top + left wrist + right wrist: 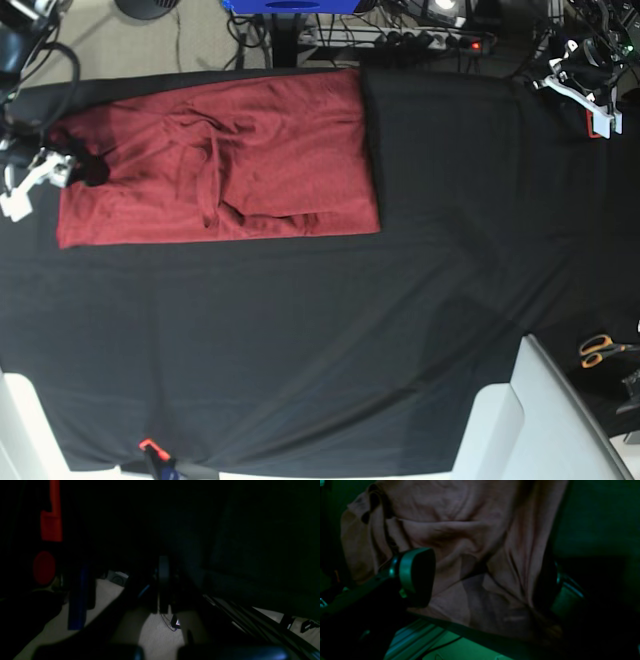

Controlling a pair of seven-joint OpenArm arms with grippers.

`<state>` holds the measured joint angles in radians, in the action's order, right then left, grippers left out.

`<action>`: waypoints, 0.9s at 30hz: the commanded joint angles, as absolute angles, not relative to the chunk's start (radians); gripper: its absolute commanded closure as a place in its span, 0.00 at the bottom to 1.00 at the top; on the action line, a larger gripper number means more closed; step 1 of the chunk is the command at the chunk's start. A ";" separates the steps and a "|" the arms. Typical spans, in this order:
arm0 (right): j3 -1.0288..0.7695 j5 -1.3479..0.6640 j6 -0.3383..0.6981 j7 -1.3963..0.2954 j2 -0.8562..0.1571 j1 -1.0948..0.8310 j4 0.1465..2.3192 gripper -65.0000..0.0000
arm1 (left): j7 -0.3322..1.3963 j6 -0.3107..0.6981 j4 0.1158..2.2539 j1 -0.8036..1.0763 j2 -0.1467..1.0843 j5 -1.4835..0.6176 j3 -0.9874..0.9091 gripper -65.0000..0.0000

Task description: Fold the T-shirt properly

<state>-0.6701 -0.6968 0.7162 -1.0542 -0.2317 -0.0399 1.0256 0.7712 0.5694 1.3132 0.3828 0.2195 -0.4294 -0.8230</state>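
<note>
Black cloth covers the table, with the T-shirt lying at its far left corner. Right gripper straddles the shirt's edge, jaws spread wide; left gripper, pressed together, sits well apart.

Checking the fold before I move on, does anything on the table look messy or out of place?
Yes. The dark red knit T-shirt lies roughly rectangular on the black cloth, but its middle is bunched into wrinkled ridges, not flat.

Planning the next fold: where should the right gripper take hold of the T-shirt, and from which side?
Probably the T-shirt edge beside the right gripper, approached from that outer side of the black cloth: the shirt's middle is bunched, and the open jaws already straddle that edge.
</note>
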 commanded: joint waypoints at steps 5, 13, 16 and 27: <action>-0.611 -0.631 0.698 -1.133 -0.209 -0.068 1.056 0.18 | 0.757 0.573 1.326 0.386 0.236 -0.440 -0.828 1.00; -0.596 -0.628 0.698 -1.129 -0.200 -0.079 1.056 0.20 | 0.757 0.573 1.326 0.386 0.236 -0.440 -0.828 1.00; -0.555 -0.628 0.698 -1.129 -0.200 -0.085 1.056 0.34 | 0.757 0.573 1.326 0.386 0.236 -0.440 -0.828 1.00; -0.542 -0.627 0.698 -1.127 -0.200 -0.101 1.056 0.41 | 0.757 0.573 1.326 0.384 0.236 -0.440 -0.828 1.00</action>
